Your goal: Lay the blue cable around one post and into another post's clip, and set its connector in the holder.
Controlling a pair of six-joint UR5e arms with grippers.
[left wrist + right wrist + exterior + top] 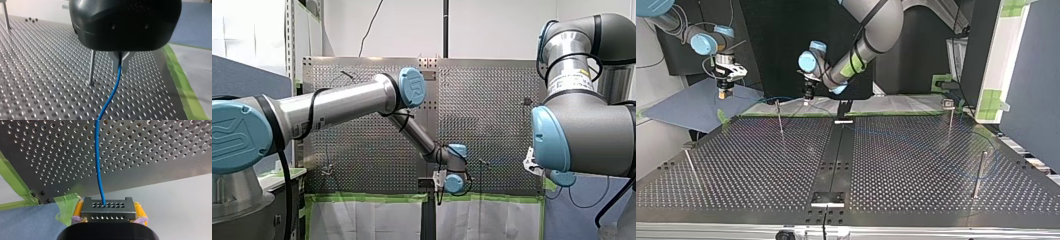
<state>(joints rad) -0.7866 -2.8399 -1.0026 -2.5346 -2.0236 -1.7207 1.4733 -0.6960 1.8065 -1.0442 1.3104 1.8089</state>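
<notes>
table (pixel 37 75): perforated metal, dull sheen; cable (pixel 113 87): smooth blue plastic; connector (pixel 108 213): matt metal

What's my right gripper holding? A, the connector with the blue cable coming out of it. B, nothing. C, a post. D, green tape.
A: in the right wrist view the right gripper has its yellow pads clamped on both sides of the grey connector, and the cable runs out of it over the table.
</notes>
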